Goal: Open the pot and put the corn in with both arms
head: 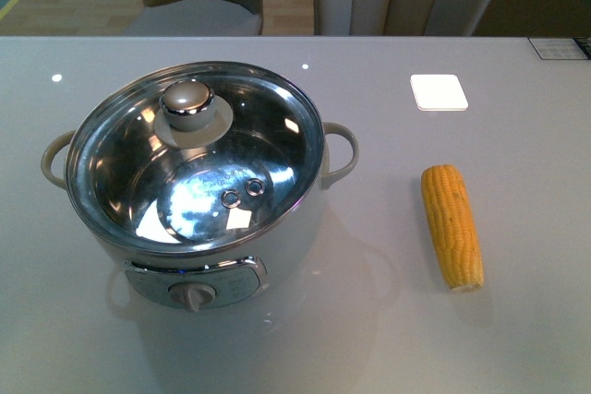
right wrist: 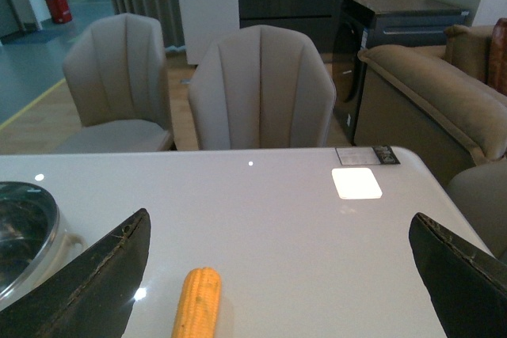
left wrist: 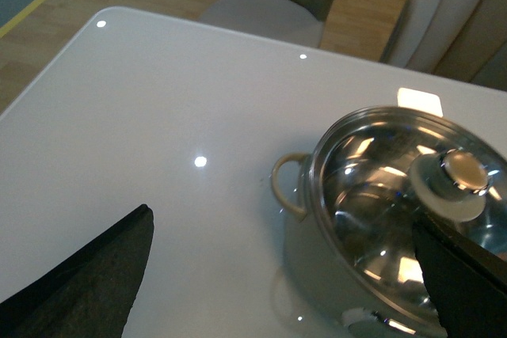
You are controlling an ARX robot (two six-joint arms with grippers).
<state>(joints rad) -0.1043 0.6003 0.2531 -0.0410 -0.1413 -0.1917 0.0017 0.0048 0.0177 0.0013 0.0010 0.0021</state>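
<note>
- We log the pot (head: 294, 248), glass lid (head: 242, 161) on, centre-left on the counter (head: 369, 350).
- The corn (head: 452, 225) lies right of it, apart.
- The left tool (left wrist: 279, 219) and right tool (right wrist: 279, 219) are spread wide, empty.

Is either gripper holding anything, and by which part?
Nothing is held: left gripper and right gripper are open; the yellow corn cob lies on the white table.

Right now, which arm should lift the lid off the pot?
Left. The left end effector is open, still well away from the lid knob; the right end effector is open, still well back from the corn, off to the pot's side.
</note>
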